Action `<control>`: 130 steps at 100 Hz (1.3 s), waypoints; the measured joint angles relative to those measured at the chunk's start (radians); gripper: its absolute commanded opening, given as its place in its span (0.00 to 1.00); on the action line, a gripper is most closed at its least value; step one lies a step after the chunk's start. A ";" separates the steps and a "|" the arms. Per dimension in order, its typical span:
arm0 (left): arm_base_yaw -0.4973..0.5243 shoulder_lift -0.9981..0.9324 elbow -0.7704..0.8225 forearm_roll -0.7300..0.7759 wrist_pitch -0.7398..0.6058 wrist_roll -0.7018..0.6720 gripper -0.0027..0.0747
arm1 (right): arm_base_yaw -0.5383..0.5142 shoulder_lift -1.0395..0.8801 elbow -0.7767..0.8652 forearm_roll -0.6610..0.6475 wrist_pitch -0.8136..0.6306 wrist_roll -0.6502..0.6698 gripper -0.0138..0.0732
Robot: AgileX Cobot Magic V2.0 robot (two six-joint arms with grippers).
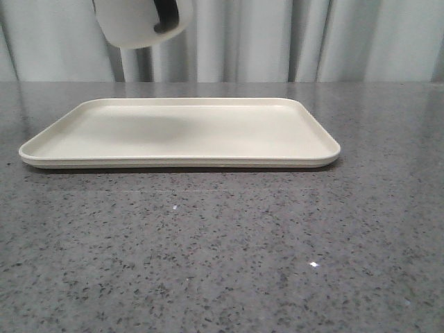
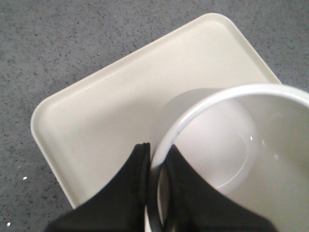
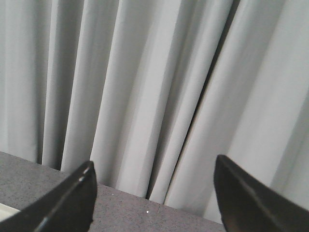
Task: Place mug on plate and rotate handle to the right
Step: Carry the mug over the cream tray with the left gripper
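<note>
The left gripper (image 2: 157,169) is pinching the mug (image 1: 142,21) by its rim, hanging it above the plate's (image 1: 305,149) far left part, while the right gripper (image 3: 154,193) is gaping empty.

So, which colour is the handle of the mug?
Black, against the white mug. The handle shows best in the front view.

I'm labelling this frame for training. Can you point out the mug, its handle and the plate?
mug (image 1: 132,24), front view, lower white body.
handle (image 1: 166,14), front view, black loop.
plate (image 1: 208,132), front view, bare flat centre.
</note>
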 measured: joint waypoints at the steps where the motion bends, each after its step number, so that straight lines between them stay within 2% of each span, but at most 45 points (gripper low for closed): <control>1: 0.000 0.003 0.000 0.000 -0.002 0.000 0.01 | 0.000 0.000 0.000 0.000 0.000 0.000 0.75; 42: -0.031 0.138 0.000 0.004 -0.027 0.000 0.01 | 0.000 0.000 0.000 0.000 0.000 0.000 0.75; 130: -0.039 0.217 0.000 -0.009 -0.030 0.000 0.01 | 0.000 0.000 0.000 0.000 0.000 0.000 0.75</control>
